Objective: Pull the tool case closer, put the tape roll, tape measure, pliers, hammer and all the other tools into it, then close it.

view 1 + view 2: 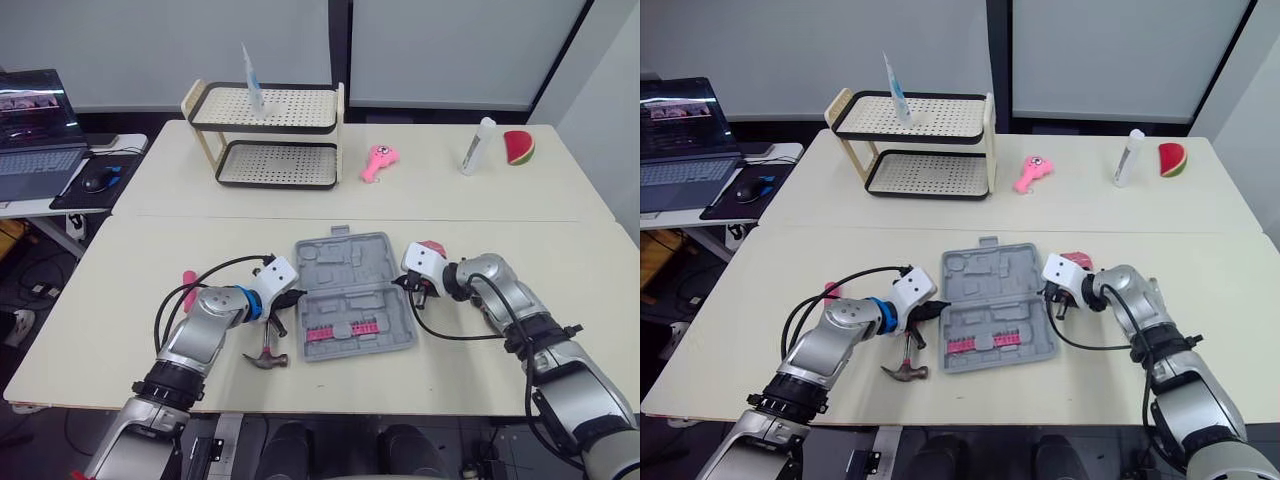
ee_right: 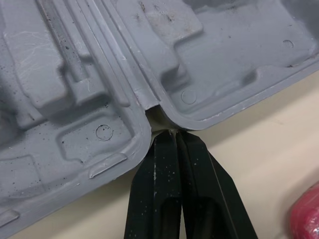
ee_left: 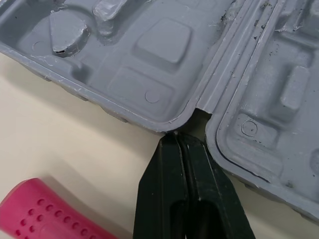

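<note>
Tool case: open flat, centre of near tabletop. Hammer: left of case, by front edge. Left hand: at case's left hinge notch; right hand: at its right hinge notch. Rack: behind case, far tabletop; bottle and watermelon slice well right of it. Laptop: side desk, far left

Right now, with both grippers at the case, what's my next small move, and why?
Probably drag the case toward you: the left gripper and right gripper, both shut, sit at its hinge notches on opposite sides, bracing it between them.
</note>
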### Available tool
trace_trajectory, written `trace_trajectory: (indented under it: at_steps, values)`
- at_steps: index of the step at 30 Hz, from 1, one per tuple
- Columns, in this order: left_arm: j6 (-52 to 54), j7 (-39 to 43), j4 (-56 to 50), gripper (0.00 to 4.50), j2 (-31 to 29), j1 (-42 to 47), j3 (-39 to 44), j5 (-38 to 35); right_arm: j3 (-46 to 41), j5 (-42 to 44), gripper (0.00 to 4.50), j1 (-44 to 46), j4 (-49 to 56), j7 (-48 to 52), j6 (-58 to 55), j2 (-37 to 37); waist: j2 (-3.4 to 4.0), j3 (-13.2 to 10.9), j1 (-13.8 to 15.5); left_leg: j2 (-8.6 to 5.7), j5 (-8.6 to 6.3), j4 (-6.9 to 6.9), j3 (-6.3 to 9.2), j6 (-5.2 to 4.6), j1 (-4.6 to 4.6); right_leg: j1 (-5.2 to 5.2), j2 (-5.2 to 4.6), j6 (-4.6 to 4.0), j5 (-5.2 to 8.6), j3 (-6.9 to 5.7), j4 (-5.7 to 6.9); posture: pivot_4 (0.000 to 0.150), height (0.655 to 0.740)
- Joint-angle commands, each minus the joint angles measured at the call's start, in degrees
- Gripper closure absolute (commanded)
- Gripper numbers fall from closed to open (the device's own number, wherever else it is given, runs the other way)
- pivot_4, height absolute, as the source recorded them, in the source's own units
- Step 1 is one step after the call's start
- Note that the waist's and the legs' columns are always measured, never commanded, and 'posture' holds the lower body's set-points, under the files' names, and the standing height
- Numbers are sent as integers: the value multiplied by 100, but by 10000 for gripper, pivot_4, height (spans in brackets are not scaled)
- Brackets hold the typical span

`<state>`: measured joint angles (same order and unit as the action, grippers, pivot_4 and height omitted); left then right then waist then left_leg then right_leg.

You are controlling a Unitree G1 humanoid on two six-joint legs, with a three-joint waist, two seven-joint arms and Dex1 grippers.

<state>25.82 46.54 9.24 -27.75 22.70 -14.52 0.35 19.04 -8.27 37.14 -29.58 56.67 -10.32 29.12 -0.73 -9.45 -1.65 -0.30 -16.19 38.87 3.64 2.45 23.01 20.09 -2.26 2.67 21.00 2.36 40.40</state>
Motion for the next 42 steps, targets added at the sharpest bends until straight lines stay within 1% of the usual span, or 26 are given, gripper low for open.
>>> trace_trajectory:
  at_steps: [1,7,14,16,23,30,42]
  values:
    - [100,215,-431,45000,213,-56,-320,-106,-105,214,44895,-247,742,262,-197,103,0,0,5,0,0,0,0,0,0,-1,0,0,0,0,-1,1500,7290]
    - [344,350,-842,45000,185,-238,-452,-135,-220,342,44895,-895,1806,434,-800,411,0,0,-2,0,-1,-1,2,-1,1,-5,0,0,0,0,-7,1500,7290]
    - [649,474,-1526,45000,-21,-680,-548,-179,-315,536,44895,-1596,3060,492,-1582,689,0,0,-1,0,-2,-4,7,-4,1,-9,2,0,0,1,-12,1500,7290]
    - [750,484,-1705,45000,-76,-822,-559,-209,-335,595,44895,-1797,3393,504,-1793,773,0,0,2,0,-12,-4,10,-22,1,-10,2,0,0,1,-13,1500,7290]
    - [981,587,-2059,45000,-180,-1115,-644,-288,-405,761,44895,-2349,4147,528,-2261,1108,0,0,10,-1,-14,-5,21,-25,-2,-29,4,0,0,-3,-32,1500,7290]
    - [1061,562,-2055,45000,-153,-1074,-743,-297,-470,887,44895,-2624,4402,436,-2480,1275,0,0,17,-5,-15,-5,43,-27,-9,-55,4,1,1,-7,-44,1500,7290]
    - [1343,763,-2261,45000,-319,-1126,-851,-440,-467,974,44895,-2908,4599,363,-2601,1434,0,0,18,-6,-15,-5,50,-27,-9,-62,4,1,1,-11,-50,1500,7290]
